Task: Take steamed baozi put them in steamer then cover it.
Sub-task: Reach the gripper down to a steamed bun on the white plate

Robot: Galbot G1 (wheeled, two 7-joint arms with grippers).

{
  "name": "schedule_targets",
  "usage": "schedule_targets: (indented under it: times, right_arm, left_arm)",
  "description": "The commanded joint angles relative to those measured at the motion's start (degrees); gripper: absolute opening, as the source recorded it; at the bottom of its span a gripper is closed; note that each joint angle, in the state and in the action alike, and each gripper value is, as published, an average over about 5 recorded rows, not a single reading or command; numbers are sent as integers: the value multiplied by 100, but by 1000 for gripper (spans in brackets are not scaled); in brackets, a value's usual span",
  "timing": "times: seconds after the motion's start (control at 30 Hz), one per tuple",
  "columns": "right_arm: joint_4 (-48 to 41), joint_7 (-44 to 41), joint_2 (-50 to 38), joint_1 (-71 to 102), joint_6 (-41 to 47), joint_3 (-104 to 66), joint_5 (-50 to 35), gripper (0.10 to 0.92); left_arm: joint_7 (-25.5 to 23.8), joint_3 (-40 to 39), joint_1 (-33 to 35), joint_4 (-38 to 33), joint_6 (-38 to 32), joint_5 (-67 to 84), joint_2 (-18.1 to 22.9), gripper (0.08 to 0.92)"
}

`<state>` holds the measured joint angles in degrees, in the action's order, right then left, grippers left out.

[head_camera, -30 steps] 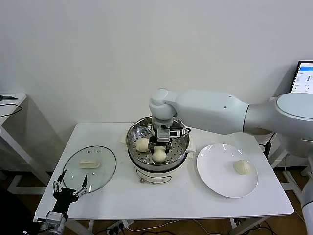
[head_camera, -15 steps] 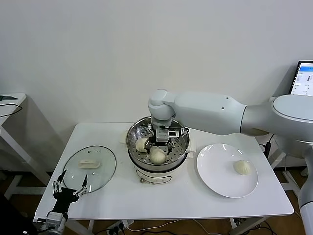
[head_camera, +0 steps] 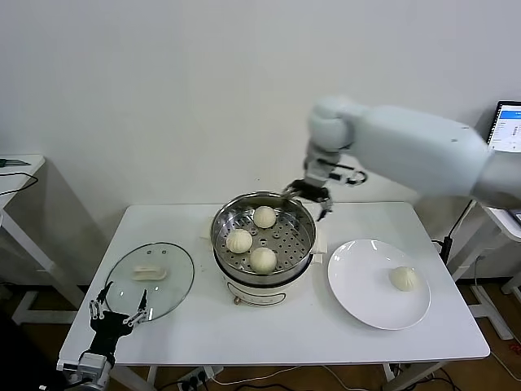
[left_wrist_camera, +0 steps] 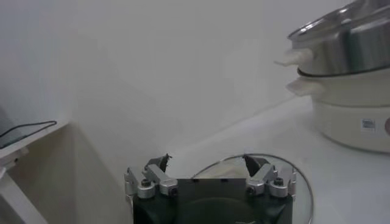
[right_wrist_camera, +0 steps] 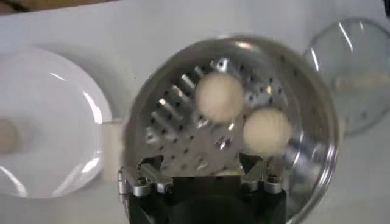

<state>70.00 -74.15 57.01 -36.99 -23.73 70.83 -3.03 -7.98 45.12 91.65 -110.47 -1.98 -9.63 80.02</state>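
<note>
The steel steamer stands mid-table on its cream base. Three baozi lie on its perforated tray: one at the back, one at the left, one at the front. A fourth baozi lies on the white plate at the right. My right gripper is open and empty, above the steamer's back right rim. In the right wrist view it hangs over the tray and two baozi. The glass cover lies flat at the left. My left gripper is open at the front left edge, beside the cover.
A laptop screen shows at the far right. A side table stands at the far left. The wall is close behind the table.
My right gripper has let go of a baozi in the steamer and risen up and back to the right, out of the pot. The left arm has not moved.
</note>
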Motion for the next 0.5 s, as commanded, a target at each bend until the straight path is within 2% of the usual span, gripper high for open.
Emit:
schedule_targets:
  times: [0.03, 0.23, 0.5]
  right_arm:
    - [-17, -253, -1975, 1190, 2196, -958, 87, 823]
    - [160, -358, -2506, 2271, 2781, -1742, 730, 823]
    - [-236, -292, -2601, 3555, 2695, -2807, 1417, 823]
  left_arm:
    - [1, -38, 0, -9, -1, -17, 4, 823]
    - [6, -94, -39, -4, 13, -25, 22, 823]
    - [5, -100, -28, -3, 7, -42, 28, 823]
